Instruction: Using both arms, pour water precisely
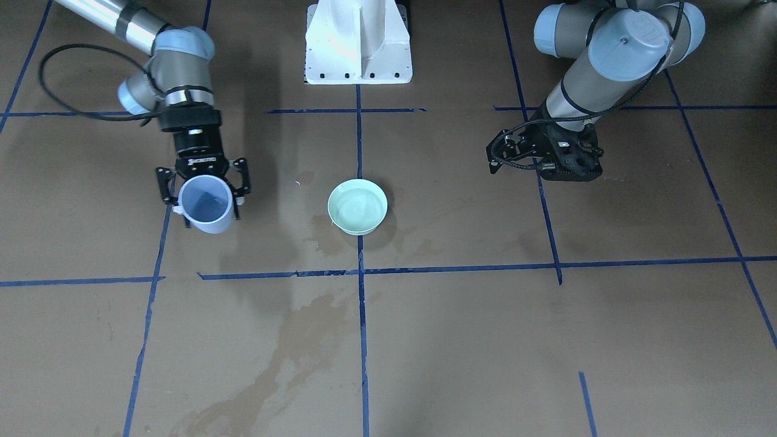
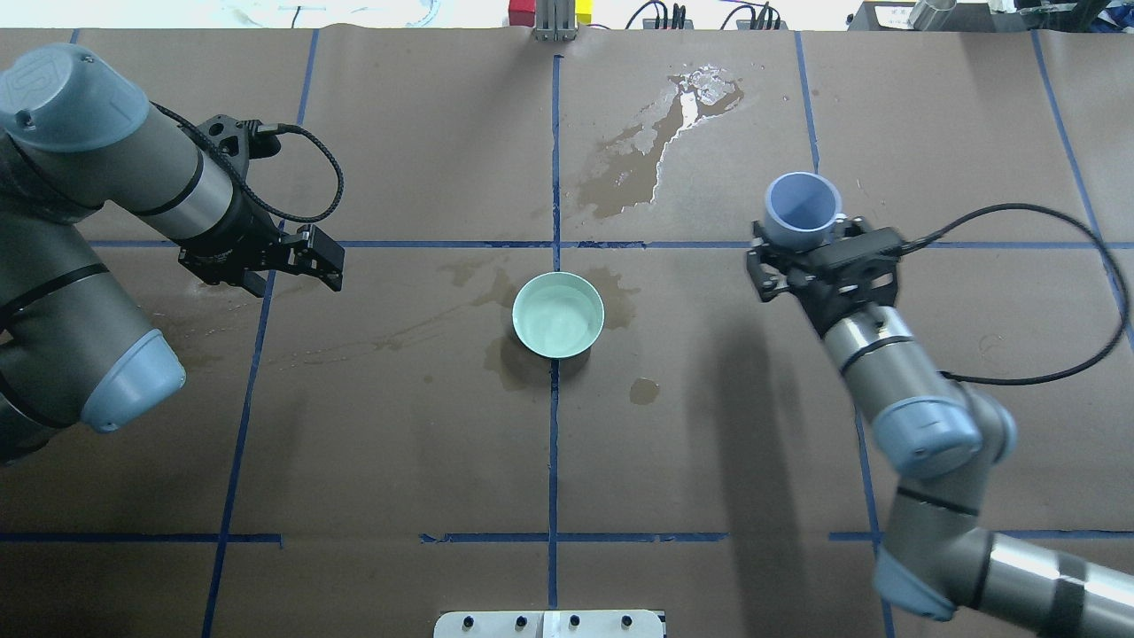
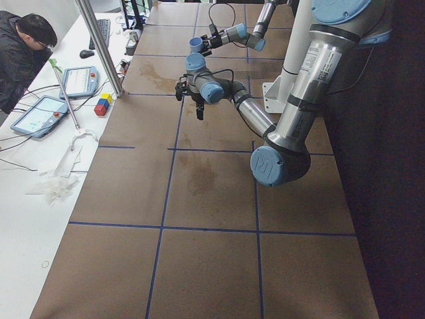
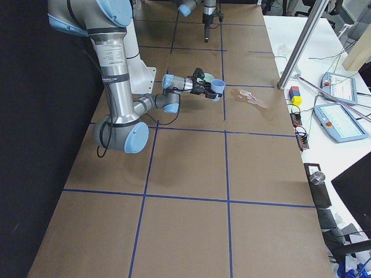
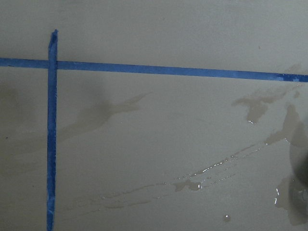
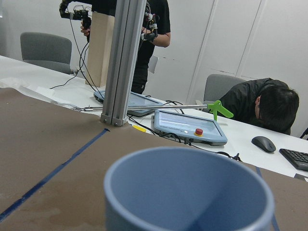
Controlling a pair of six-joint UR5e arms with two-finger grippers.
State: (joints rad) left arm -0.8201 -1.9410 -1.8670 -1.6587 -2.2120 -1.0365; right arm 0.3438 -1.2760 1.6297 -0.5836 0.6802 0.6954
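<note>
One blue cup (image 1: pixel 206 212) clamped in right gripper (image 1: pixel 204 189) — green bowl (image 1: pixel 358 229) well apart

Right up close, a blue cup (image 6: pixel 187 192), rim up, over brown paper (image 6: pixel 43 139) w/ a blue tape line (image 6: pixel 53 171). Behind it: alu post (image 6: pixel 120 62), a pendant (image 6: pixel 187 127) w/ red button, mouse (image 6: pixel 263 143) on the white bench (image 6: pixel 29 72). One person (image 6: pixel 262 103) seated, head down – another (image 6: pixel 154 24) standing at the back.

2 arms (image 2: pixel 133 177) (image 2: pixel 873 354), 1 blue cup (image 2: pixel 802 208), 1 green bowl (image 2: pixel 558 315), 2 ppl (image 6: pixel 144 29) (image 6: pixel 269 106), 2 pendants (image 4: pixel 342 87) (image 4: pixel 342 121).
</note>
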